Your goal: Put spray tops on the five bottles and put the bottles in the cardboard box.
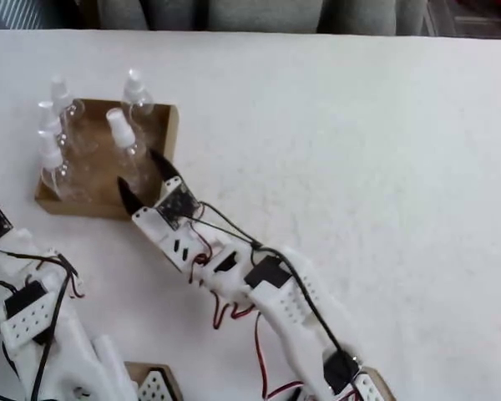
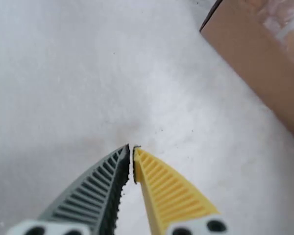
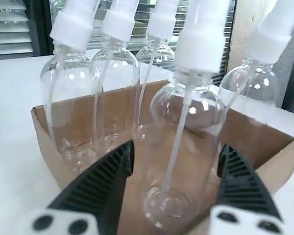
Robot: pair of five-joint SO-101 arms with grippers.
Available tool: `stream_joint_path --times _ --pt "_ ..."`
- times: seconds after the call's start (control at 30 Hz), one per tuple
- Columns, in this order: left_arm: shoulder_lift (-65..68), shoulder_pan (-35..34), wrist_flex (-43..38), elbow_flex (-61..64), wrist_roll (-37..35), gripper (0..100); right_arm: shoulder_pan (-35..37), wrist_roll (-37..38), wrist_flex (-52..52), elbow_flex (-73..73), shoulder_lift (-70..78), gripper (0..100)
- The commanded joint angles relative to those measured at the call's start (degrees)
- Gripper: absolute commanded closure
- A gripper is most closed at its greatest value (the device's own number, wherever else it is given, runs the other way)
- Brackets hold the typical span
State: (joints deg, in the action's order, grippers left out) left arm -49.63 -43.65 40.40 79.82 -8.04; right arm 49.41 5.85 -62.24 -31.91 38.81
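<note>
The cardboard box [image 1: 174, 134] stands at the table's far left and holds several clear bottles, each with a white spray top and all upright. My right gripper [image 1: 146, 179] is open at the box's near right corner. In the right wrist view its black fingers [image 3: 108, 176] stand on either side of the nearest bottle [image 3: 186, 117] inside the box [image 3: 44, 132], with a gap on each side. That bottle [image 1: 127, 149] is the one closest to that corner of the box. My left gripper [image 2: 132, 147] is shut and holds nothing, low over bare table, a corner of the box [image 2: 255, 63] off to one side.
The white table [image 1: 359, 150] stretches wide to the right of the box. The left arm's body [image 1: 33, 317] lies at the near left corner. Loose red and black wires [image 1: 234, 313] hang along the right arm.
</note>
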Motion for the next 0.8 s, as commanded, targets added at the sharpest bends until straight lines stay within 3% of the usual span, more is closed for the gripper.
stream_joint_path --times 0.0,0.47,0.77 --pt "0.31 0.31 -1.49 -2.90 0.79 98 0.40 0.18 -0.66 -1.49 -6.29 77.6" --pt "0.31 0.31 -3.34 -2.81 0.70 98 1.01 0.18 -0.75 -9.41 -15.25 77.6" --pt "0.31 0.66 -3.96 -2.37 0.79 98 0.48 0.18 -0.31 -31.74 -39.52 78.4"
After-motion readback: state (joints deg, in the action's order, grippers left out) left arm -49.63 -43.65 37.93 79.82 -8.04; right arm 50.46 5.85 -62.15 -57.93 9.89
